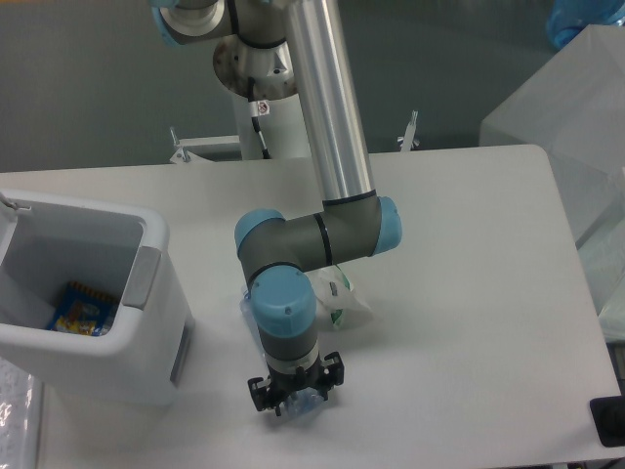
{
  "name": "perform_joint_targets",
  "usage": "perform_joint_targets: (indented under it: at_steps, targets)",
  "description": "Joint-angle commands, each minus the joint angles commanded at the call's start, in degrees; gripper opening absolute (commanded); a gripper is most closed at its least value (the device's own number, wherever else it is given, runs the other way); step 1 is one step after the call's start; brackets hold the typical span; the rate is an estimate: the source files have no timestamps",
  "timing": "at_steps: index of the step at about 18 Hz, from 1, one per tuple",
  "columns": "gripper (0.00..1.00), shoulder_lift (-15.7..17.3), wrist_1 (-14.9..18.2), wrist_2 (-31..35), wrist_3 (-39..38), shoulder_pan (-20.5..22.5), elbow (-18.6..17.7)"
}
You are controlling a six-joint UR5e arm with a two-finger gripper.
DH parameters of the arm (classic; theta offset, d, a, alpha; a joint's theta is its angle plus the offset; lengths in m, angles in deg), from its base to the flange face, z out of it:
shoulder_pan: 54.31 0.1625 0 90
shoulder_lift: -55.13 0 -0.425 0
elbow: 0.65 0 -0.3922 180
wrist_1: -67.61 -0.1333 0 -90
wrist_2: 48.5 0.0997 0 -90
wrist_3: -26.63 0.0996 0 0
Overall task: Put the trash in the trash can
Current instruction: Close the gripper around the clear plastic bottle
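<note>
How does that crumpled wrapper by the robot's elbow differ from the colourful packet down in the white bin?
The wrapper is whitish-clear with green marks; the packet is blue and yellow. The wrapper lies out on the table, partly hidden behind the arm; the packet rests inside the bin. Both are small.

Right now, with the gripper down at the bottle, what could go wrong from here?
1. The gripper covers only the bluish cap end of the crushed bottle; the arm hides the rest, so the hold is unclear and it could slip when lifted.
2. The wrapper lies right beside the arm's wrist and could be dragged along.
3. The trash can has a thick rim; a dangling bottle might catch it.
</note>
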Motion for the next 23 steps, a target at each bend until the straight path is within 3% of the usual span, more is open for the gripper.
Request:
perform_joint_targets:
  at_steps: [6, 23]
  targets:
    - [0.67, 0.0, 0.09, 0.09, 0.0, 0.0, 0.09]
    - [0.66, 0.53, 0.09, 0.97, 0.35, 0.09, 0.44]
